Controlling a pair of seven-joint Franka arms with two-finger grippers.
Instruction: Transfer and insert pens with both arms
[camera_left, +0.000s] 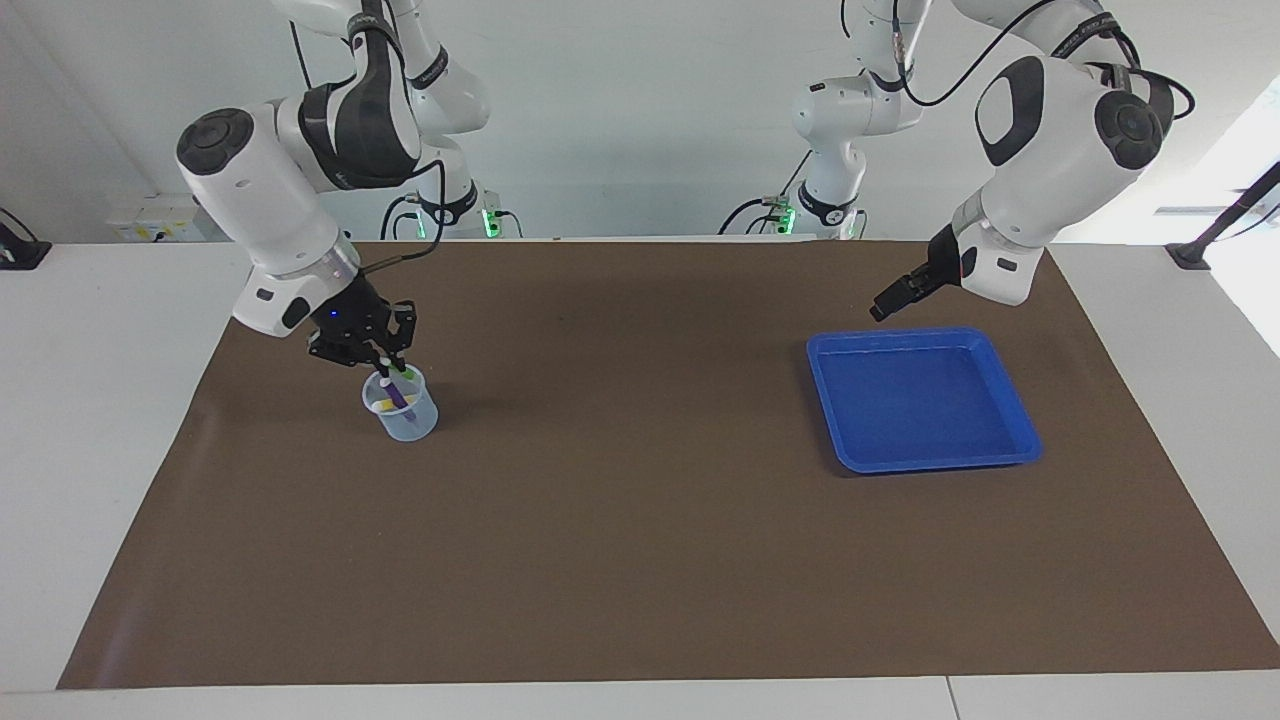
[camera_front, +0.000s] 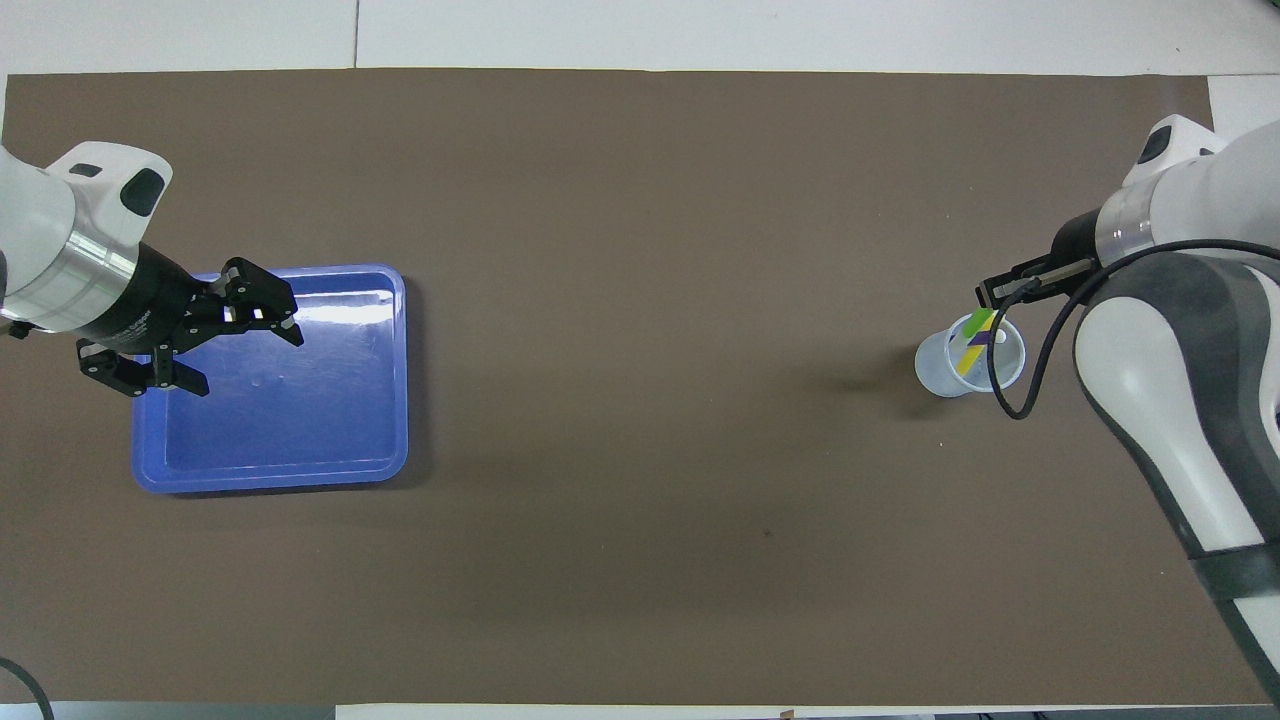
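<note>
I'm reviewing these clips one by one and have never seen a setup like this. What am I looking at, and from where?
Both pictures show one moment. One camera faces two white robot arms across the table; the other looks down from above their end.

A brown mat covers the table. On it stand an empty blue plastic tray at the left arm's end and a clear plastic cup at the right arm's end.

The cup holds three marker pens: green, purple, yellow.

The right gripper is just over the cup, at the pens' tops. The left gripper moves over the tray, fingers open, holding nothing.
</note>
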